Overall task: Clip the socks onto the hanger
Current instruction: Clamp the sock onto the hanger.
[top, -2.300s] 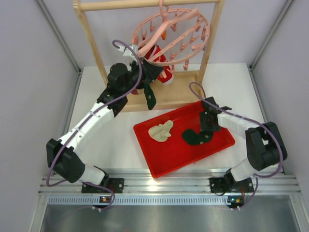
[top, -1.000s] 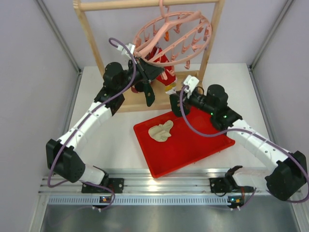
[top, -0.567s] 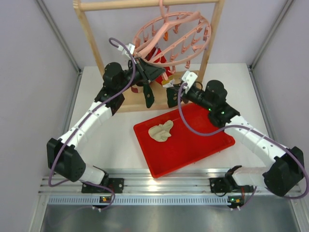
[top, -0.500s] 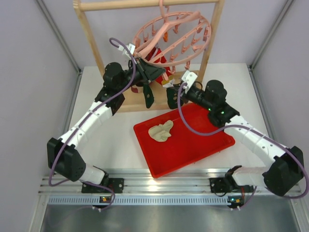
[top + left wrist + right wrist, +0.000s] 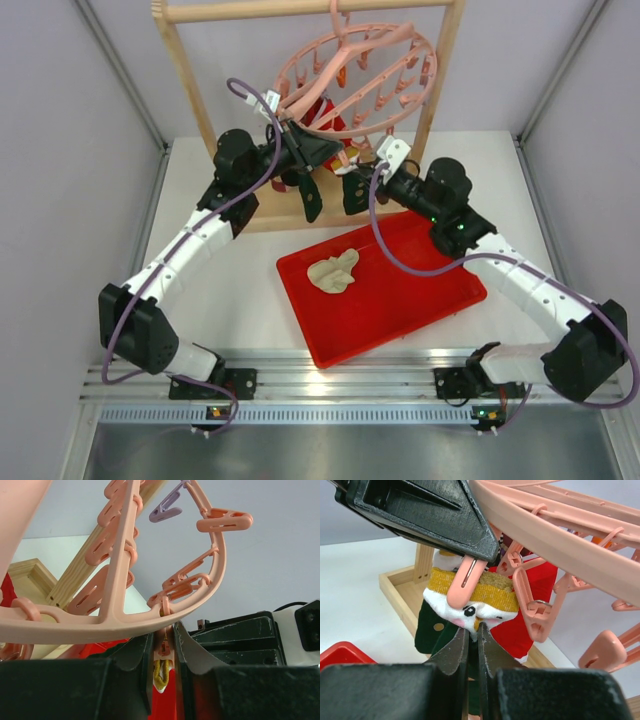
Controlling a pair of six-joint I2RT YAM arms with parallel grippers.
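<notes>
My right claw [image 5: 471, 635] pinched the dark green fabric sock [image 5: 487, 597] by its mustard cuff, lying crosswise directly below the pink plastic peg [image 5: 465, 582] (nipped in my left claw [image 5: 163, 636]) on the round pink plastic hanger [image 5: 545, 527].

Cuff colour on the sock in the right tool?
Mustard-yellow cuff, clearest in the right wrist view.

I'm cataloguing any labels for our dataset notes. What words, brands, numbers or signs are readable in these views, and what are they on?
None: no word, brand, number or sign can be read in any view.
The hanger, its pegs and the red tray show no lettering.
The sock bears only a small face-like print below its yellow cuff, no letters.
</notes>
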